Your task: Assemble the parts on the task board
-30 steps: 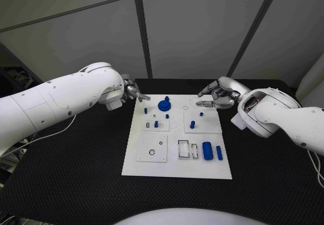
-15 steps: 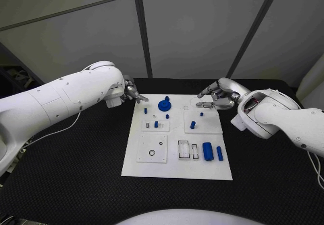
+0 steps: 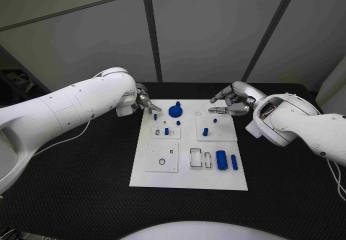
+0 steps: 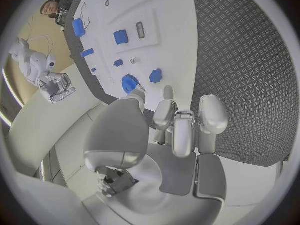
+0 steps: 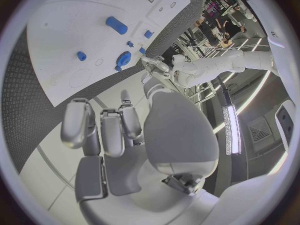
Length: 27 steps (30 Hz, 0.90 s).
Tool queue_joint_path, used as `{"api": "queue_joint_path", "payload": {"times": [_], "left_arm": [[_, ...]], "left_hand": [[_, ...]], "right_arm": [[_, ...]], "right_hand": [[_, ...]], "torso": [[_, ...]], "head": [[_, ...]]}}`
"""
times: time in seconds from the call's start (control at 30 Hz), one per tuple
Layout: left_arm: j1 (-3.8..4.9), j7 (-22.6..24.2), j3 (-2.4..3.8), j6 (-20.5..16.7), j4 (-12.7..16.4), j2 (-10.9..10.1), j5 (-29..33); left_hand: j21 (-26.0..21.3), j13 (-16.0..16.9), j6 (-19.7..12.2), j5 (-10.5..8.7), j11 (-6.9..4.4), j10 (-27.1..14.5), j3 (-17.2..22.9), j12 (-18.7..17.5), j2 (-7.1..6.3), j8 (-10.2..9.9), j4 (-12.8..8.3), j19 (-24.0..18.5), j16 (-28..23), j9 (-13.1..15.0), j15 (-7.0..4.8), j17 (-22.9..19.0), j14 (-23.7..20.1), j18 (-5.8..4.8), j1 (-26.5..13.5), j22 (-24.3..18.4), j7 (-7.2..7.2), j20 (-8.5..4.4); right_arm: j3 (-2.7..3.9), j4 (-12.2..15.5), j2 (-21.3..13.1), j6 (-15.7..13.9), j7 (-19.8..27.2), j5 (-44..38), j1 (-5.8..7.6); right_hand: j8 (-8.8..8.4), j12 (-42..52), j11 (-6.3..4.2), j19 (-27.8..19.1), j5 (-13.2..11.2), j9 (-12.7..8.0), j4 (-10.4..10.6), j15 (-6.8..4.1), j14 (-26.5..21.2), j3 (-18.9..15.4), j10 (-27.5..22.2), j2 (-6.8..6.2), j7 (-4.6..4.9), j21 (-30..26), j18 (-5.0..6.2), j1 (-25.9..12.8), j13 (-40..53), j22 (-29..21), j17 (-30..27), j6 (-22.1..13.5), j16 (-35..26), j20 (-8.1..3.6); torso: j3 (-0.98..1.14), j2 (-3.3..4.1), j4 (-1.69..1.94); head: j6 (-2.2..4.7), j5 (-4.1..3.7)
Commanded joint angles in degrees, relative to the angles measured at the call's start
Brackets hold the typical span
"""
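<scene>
Now both hands are hovering over the task board's [image 3: 189, 177] far end, left hand [image 3: 144, 102] and right hand [image 3: 232, 103] loosely curling empty fingers beside the round blue knob [image 3: 175, 111].

2 glossy white arms dotted with small dark screws, a thin white cable trailing the left arm [image 3: 68, 107], each ending in a silver hand [image 3: 232, 102]

Even, cool light falls from overhead; the white task board [image 3: 189, 165] glares slightly, shadows stay soft, and both wrist views bulge at the rims.
</scene>
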Motion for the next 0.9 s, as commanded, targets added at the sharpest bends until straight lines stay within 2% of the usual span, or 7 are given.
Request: {"api": "queue_joint_path", "payload": {"times": [0.03,0.9], "left_arm": [[0.03,0.8,-0.02,1.6,0.0,0.1,-0.5],[-0.09,0.0,-0.93,4.0,0.6,0.3,-0.5]], "left_hand": [[-0.4,7.6,0.5,-0.30,0.31,1.0,-0.2,0.2,0.09,0.0,0.0,0.1,0.2,-0.2,0.47,11.3,4.9,-1.36,-0.7,0.1,0.09,0.28],[-0.2,7.9,2.1,-0.31,0.03,1.1,1.1,0.5,2.22,0.2,-0.4,0.4,0.6,-1.6,0.26,11.8,5.0,-1.43,1.9,0.7,-0.24,0.11]], "right_arm": [[0.05,0.0,0.1,-0.1,0.3,-0.1,0.12],[0.05,-0.2,0.3,0.3,0.2,-0.1,0.12]], "right_hand": [[-0.37,-0.2,-0.39,-0.3,0.3,0.1,0.3,-0.33,2.4,0.1,0.0,0.05,-0.06,-0.1,0.32,-0.6,1.8,0.0,1.0,0.3,-0.1,0.12],[-0.38,-0.1,-0.40,-0.2,0.4,0.1,0.4,-0.34,2.5,0.2,0.0,0.13,-0.07,-0.1,0.31,-0.6,1.8,0.1,1.0,0.3,-0.1,0.12]], "torso": [[0.03,-0.03,0.07],[0.03,0.00,0.07]], "head": [[-0.03,-0.04],[-0.36,0.03]]}}
